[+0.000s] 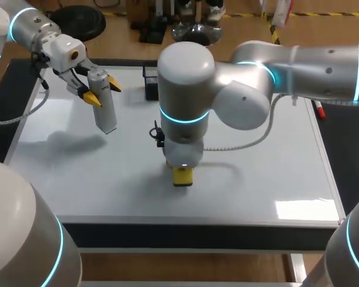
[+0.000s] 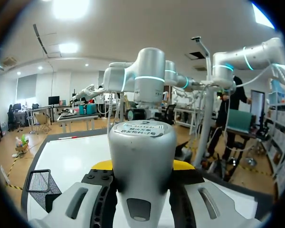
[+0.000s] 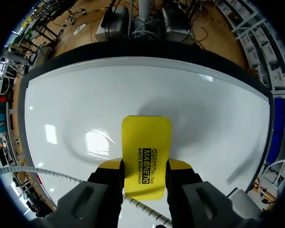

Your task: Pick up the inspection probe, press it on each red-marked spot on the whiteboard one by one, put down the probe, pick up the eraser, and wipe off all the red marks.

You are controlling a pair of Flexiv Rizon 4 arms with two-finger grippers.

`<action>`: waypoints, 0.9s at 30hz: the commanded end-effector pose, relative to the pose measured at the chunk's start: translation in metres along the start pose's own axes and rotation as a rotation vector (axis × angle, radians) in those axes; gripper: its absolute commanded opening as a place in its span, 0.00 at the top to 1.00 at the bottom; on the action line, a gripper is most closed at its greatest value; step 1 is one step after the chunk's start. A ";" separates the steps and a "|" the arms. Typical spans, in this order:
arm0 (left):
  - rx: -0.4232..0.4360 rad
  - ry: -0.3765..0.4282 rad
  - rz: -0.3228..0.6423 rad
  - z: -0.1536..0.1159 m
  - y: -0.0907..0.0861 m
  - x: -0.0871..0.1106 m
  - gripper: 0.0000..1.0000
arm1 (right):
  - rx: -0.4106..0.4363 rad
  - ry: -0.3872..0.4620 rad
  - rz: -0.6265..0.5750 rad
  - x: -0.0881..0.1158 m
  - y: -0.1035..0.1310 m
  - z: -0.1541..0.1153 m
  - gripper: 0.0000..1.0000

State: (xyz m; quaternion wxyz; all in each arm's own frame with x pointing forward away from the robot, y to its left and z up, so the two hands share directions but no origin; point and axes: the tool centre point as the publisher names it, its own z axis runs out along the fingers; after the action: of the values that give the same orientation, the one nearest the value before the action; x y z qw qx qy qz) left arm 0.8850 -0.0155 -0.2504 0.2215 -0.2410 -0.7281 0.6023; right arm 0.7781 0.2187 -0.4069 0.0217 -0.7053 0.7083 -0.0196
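Here, eraser [image 3: 146, 137] tight in right tool [image 3: 145, 172], seemingly flat on whiteboard [image 3: 204, 109]; probe [image 2: 141, 152] tight in left tool [image 2: 141, 166].

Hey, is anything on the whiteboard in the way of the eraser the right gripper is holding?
Nothing visible is. The eraser sits in the right gripper with bare whiteboard all around it. The probe is in the left gripper, well off to the left, and the black mesh basket stands at the far edge. No red marks show.

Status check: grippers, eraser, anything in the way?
Left gripper shut on probe, raised over whiteboard. Right gripper shut on eraser mid-board. No red marks in sight. Nothing blocking.
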 end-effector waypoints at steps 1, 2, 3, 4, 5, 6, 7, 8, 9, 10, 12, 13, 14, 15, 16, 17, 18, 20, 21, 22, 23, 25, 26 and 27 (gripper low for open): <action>0.000 0.002 0.001 -0.001 -0.001 0.000 1.00 | -0.001 0.008 -0.003 -0.006 -0.004 0.004 1.00; 0.000 0.002 0.001 -0.001 -0.001 0.000 1.00 | 0.000 0.006 -0.003 -0.007 -0.005 0.004 1.00; 0.000 0.002 0.001 -0.001 -0.001 0.000 1.00 | 0.001 0.002 -0.001 -0.007 -0.005 0.005 1.00; 0.000 0.002 0.001 -0.001 -0.001 0.000 1.00 | 0.001 0.001 -0.001 -0.008 -0.006 0.005 1.00; 0.000 0.002 0.001 -0.001 -0.001 0.000 1.00 | 0.000 0.001 -0.001 -0.008 -0.007 0.006 1.00; 0.000 0.002 0.001 -0.001 -0.001 0.000 1.00 | -0.002 0.000 -0.001 -0.009 -0.007 0.008 1.00; 0.000 0.002 0.001 -0.001 -0.001 0.000 1.00 | -0.005 0.000 -0.002 -0.009 -0.008 0.009 1.00; 0.000 0.002 0.001 -0.001 -0.001 0.000 1.00 | -0.007 0.001 -0.003 -0.010 -0.008 0.010 1.00; 0.000 0.002 0.001 -0.001 -0.001 0.000 1.00 | -0.009 0.002 -0.005 -0.010 -0.008 0.011 1.00; 0.000 0.002 0.001 -0.001 -0.001 0.000 1.00 | -0.010 0.002 -0.007 -0.010 -0.009 0.011 1.00; 0.000 0.002 0.001 -0.001 -0.001 0.000 1.00 | -0.012 0.004 -0.009 -0.010 -0.010 0.013 1.00; 0.000 0.002 0.001 -0.001 -0.001 0.000 1.00 | -0.013 0.005 -0.009 -0.010 -0.010 0.013 1.00; 0.000 0.002 0.001 -0.001 -0.001 0.000 1.00 | -0.013 0.005 -0.009 -0.009 -0.011 0.013 1.00; 0.000 0.002 0.001 -0.001 -0.001 0.000 1.00 | -0.014 0.005 -0.009 -0.009 -0.011 0.014 1.00; 0.000 0.002 0.001 -0.001 -0.001 0.000 1.00 | -0.015 0.007 -0.009 -0.008 -0.011 0.014 1.00; 0.000 0.002 0.001 -0.001 -0.001 0.000 1.00 | -0.017 0.008 -0.008 -0.007 -0.011 0.015 1.00; 0.000 0.002 0.001 -0.001 -0.001 0.000 1.00 | -0.019 0.010 -0.007 -0.006 -0.011 0.016 1.00; 0.000 0.002 0.001 -0.001 -0.001 0.000 1.00 | -0.023 0.013 -0.004 -0.004 -0.011 0.017 1.00; 0.000 0.002 0.001 -0.001 -0.001 0.000 1.00 | -0.027 0.015 -0.002 -0.003 -0.011 0.018 1.00; 0.000 0.002 0.001 -0.001 -0.001 0.000 1.00 | -0.029 0.016 -0.001 -0.002 -0.011 0.018 1.00; 0.000 0.002 0.001 -0.001 -0.001 0.000 1.00 | -0.030 0.017 0.001 -0.001 -0.011 0.018 1.00; 0.000 0.002 0.001 -0.001 -0.001 0.000 1.00 | -0.035 0.019 0.003 0.001 -0.011 0.019 1.00; 0.000 0.002 0.001 -0.001 -0.001 0.000 1.00 | -0.036 0.020 0.005 0.002 -0.011 0.020 1.00; 0.000 0.002 0.001 -0.001 -0.001 0.000 1.00 | -0.037 0.021 0.007 0.003 -0.011 0.020 1.00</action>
State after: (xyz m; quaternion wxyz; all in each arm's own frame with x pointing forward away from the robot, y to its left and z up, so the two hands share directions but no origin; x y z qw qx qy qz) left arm 0.8850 -0.0155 -0.2504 0.2215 -0.2410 -0.7281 0.6023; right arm 0.7885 0.2182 -0.4270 0.0019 -0.7025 0.7115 -0.0136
